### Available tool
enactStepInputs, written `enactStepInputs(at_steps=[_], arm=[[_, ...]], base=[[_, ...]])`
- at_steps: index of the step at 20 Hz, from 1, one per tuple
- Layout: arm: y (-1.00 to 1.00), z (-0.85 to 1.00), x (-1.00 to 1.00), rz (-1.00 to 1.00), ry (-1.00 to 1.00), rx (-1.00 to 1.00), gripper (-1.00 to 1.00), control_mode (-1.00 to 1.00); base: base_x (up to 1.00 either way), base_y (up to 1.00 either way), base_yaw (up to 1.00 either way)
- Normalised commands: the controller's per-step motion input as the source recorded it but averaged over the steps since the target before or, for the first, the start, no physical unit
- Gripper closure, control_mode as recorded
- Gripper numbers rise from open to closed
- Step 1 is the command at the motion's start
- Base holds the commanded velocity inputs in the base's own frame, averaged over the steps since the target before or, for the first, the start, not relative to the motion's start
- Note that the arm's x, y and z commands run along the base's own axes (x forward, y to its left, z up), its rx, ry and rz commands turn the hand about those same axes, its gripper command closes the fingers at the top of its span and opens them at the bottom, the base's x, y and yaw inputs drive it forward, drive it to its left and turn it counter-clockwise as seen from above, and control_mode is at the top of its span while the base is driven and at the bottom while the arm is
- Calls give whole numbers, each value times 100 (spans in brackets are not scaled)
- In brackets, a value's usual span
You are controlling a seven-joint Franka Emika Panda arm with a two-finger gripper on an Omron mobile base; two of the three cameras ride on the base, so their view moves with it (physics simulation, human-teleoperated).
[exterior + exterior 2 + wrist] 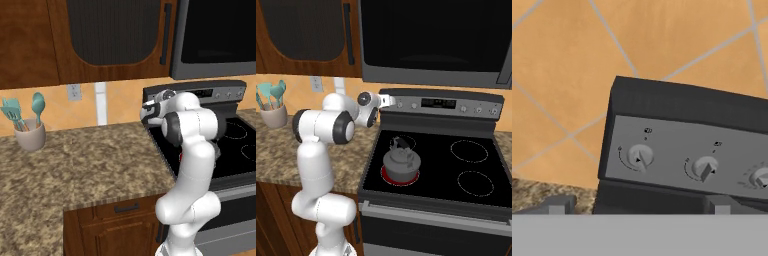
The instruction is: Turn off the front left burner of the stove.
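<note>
Approaching the control panel is the step we are judging to be in hand: the gripper (387,100) is hanging at the left end of the stove (431,200) back panel, just short of the knobs and not touching them. The fingertips (557,206) are sitting far apart at the bottom of the hand view, so the jaws are standing open and empty.

The front left burner (399,175) is glowing red on the near left of the black glass top, under a grey kettle (401,160); the other three rings are showing only white outlines.

In the hand view we are looking at the leftmost knob (640,157) and the second knob (705,168). The leftmost one's small pointer mark is aiming toward the lower part of its dial; the second knob's raised bar is lying diagonally, its long axis running from upper right to lower left in that tilted view. Which knob drives the lit burner we cannot tell from here.

Next, we are judging, the move calls for closing in on the right knob, straddling its bar with the fingers, pinching, and rotating to off.
</note>
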Motion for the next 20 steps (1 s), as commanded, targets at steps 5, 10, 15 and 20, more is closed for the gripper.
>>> enactStepInputs(at_steps=[5, 10, 15, 20], arm=[[4, 0, 20, 0, 1, 0, -100, -100], [0, 0, 24, 0, 0, 0, -100, -100], [0, -3, 17, 0, 0, 0, -100, -100], [0, -11, 18, 0, 0, 0, -100, -100]], base=[[0, 0, 0], [0, 0, 0], [0, 0, 0], [0, 0, 0]])
